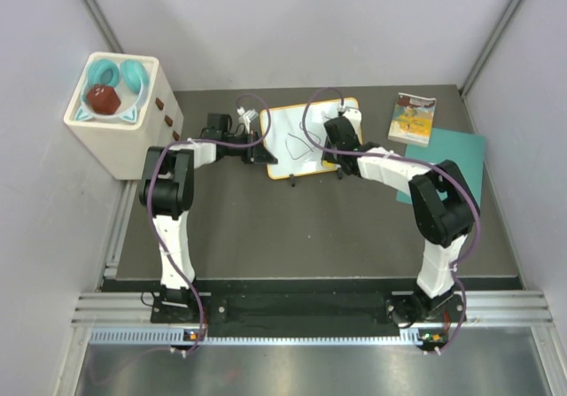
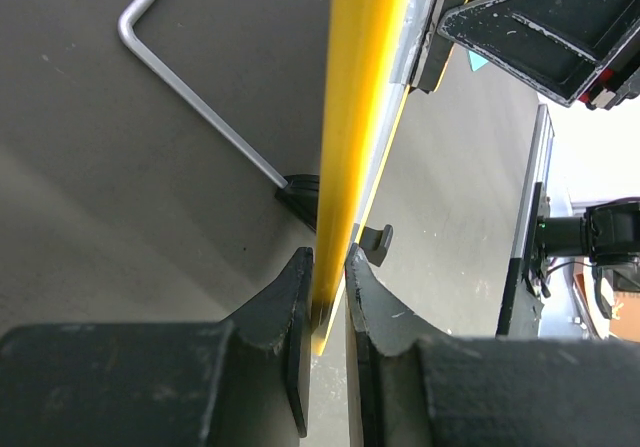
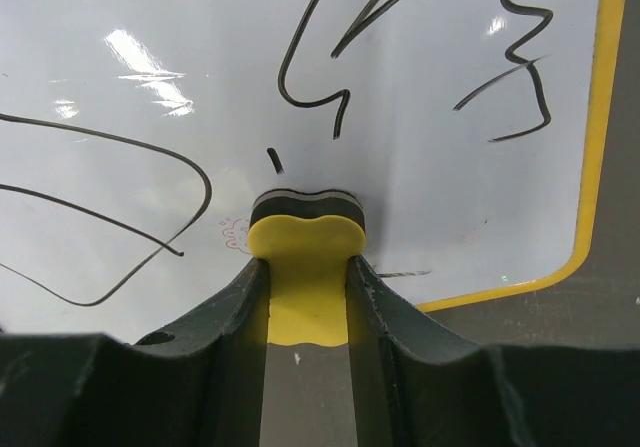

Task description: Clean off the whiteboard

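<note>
The whiteboard (image 1: 301, 143), white with an orange-yellow rim and black scribbles, lies at the back middle of the table. My left gripper (image 1: 262, 152) is shut on the board's left rim; in the left wrist view the yellow rim (image 2: 350, 117) runs between the fingers (image 2: 290, 307). My right gripper (image 1: 342, 135) is shut on a yellow eraser (image 3: 305, 267) with a dark felt base, its felt end on the board's surface (image 3: 420, 167) near the lower right corner. Black scribbles (image 3: 520, 67) surround it.
A small picture book (image 1: 413, 119) and a teal sheet (image 1: 452, 161) lie right of the board. A white box (image 1: 120, 117) holding a teal item and a dark red object stands at the back left. A metal wire stand (image 2: 190, 97) shows behind the board.
</note>
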You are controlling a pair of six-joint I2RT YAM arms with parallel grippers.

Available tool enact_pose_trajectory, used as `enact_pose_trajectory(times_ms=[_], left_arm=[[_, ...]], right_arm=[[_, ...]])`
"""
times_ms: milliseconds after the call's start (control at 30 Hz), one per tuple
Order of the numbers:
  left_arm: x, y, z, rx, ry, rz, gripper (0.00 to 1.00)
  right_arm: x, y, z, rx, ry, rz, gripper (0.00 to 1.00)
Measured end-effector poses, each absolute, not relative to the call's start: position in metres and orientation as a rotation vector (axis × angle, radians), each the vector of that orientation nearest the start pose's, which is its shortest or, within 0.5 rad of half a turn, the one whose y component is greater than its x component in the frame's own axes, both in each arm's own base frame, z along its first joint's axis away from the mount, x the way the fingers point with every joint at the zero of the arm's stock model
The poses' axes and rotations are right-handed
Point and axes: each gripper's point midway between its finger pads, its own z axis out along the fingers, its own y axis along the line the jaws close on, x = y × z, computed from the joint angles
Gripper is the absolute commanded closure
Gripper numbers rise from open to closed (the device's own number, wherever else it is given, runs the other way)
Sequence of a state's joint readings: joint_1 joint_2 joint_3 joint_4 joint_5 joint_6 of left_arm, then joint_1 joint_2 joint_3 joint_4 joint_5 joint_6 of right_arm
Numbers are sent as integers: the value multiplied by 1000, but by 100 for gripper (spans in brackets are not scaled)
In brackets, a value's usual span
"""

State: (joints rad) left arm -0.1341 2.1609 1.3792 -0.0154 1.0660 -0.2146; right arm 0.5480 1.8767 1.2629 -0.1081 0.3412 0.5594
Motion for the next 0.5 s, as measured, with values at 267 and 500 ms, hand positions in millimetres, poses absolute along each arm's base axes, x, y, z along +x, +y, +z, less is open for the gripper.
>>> enact_pose_trajectory(times_ms=[267, 500], left_arm=[[435, -218, 66, 436, 2206, -1420, 100], [435, -219, 66, 439, 2205, -1417, 100]], right_arm=[[448, 216, 83, 269, 2266, 269, 100], [452, 202, 83, 317, 2291, 314, 100]])
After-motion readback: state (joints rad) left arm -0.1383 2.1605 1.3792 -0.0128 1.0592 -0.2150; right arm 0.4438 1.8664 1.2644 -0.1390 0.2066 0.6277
